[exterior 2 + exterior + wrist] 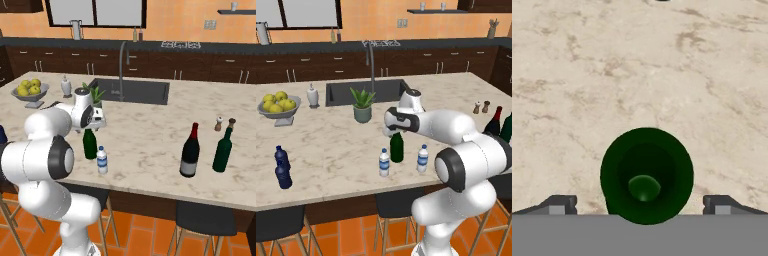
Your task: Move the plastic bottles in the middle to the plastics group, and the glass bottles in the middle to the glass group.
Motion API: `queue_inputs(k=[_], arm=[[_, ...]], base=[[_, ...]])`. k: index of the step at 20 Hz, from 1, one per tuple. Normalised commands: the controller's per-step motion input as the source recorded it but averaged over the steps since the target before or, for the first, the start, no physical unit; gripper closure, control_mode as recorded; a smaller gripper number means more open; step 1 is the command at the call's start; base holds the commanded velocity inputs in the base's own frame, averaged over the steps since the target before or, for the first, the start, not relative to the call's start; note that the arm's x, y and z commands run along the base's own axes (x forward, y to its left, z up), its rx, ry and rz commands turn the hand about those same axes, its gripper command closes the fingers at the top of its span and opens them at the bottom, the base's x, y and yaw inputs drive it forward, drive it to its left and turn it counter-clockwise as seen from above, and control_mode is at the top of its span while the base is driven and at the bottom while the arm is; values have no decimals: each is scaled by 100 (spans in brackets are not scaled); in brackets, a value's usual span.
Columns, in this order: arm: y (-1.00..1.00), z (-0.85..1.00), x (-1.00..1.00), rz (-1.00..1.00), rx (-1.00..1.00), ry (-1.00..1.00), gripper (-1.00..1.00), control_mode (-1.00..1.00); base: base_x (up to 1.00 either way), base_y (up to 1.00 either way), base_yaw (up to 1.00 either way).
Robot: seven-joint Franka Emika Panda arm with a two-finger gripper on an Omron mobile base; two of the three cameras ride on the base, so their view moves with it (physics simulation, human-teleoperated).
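Note:
A tall dark green glass bottle (397,148) (90,145) stands in the middle of the marble island. My gripper (393,131) (641,205) hangs straight above its neck, open, with the fingertips (559,204) wide on either side of the bottle (646,175) and not touching it. Two clear plastic bottles (384,163) (422,159) with white caps stand left and right of it; one (102,160) shows in the right base view. The plastics group, two navy bottles (282,167), stands at the left. The glass group, a near-black bottle (190,151) and a green one (222,150), stands at the right.
A potted plant (362,106) stands just behind the gripper, in front of the sink (367,91) and faucet. A bowl of lemons (278,107) and a white dispenser (313,95) are at the back left. Two small shakers (481,107) stand behind the glass group. Stools line the near edge.

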Motion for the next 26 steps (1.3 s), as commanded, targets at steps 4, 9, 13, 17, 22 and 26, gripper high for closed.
queue_inputs(k=[4,9,13,17,22,26], arm=[[0,0,0,-9,0,-4,-100,-100],[0,0,1,-12,2,0,-100,-100],[0,0,7,-10,1,0,-100,-100],[0,-5,14,-9,2,0,-100,-100],[0,-4,6,-3,0,0,-100,-100],[0,0,0,0,0,0,100,-100]], base=[[0,0,0],[0,0,0],[0,0,0],[0,0,0],[0,0,0],[0,0,0]])
